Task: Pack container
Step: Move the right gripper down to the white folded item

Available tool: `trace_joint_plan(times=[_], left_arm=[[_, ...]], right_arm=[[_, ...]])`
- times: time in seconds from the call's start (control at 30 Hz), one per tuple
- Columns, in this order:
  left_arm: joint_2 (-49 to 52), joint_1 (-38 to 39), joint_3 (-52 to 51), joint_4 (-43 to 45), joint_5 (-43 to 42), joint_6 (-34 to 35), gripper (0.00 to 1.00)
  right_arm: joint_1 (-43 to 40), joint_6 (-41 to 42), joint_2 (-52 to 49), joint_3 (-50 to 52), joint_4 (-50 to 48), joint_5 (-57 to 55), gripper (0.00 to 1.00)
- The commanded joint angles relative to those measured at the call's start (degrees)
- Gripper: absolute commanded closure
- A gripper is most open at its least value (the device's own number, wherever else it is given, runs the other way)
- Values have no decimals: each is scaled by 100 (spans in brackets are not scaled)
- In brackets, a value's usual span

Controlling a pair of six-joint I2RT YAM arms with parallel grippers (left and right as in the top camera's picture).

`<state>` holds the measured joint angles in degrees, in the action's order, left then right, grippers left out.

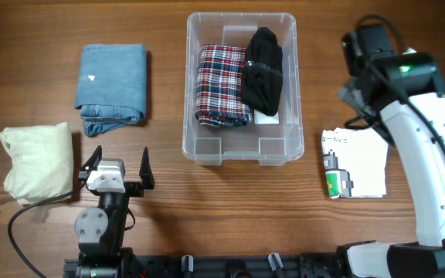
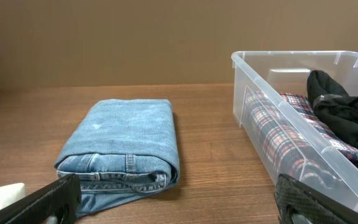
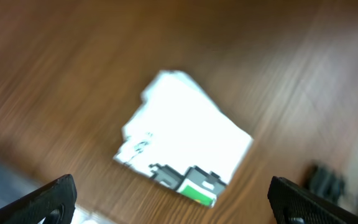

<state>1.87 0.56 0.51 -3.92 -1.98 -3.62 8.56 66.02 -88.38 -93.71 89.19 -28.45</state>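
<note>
Left gripper (image 1: 119,156), jaws wide apart, faces jeans (image 1: 113,81). Right gripper (image 3: 169,186), also spread, hangs over white folded item (image 3: 185,134). Container (image 1: 241,150) holds plaid cloth (image 1: 222,85) & black garment (image 1: 263,69).

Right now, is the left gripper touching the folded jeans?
Apart. The overhead view shows a strip of bare table between the left gripper and the folded jeans; its jaws stand open and empty.

I work on a wooden table (image 1: 22,46), mid-brown, grain running left to right across the overhead view. In my left wrist view a plain brown wall (image 2: 166,37) fills the upper frame behind the table's far edge. Light is even; shadows soft.
</note>
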Motion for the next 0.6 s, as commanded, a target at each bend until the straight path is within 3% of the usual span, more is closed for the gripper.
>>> trace_joint_plan(times=[0.0, 0.13, 0.27, 0.47, 0.57], left_arm=[[-17, -46, -20, -44, 13, -63, 0], [-17, -46, -20, -44, 13, -63, 0], [-17, -46, -20, -44, 13, -63, 0], [-17, -46, -20, -44, 13, -63, 0], [-17, -46, -20, -44, 13, -63, 0]], right_arm=[[-208, 1875, 74, 151, 295, -114, 0], [-214, 2549, 90, 730, 291, 286, 0], [-216, 4050, 90, 1631, 186, 706, 0], [-503, 4044, 85, 2592, -673, 754, 0], [-870, 3252, 83, 3091, -1495, 1233, 0]])
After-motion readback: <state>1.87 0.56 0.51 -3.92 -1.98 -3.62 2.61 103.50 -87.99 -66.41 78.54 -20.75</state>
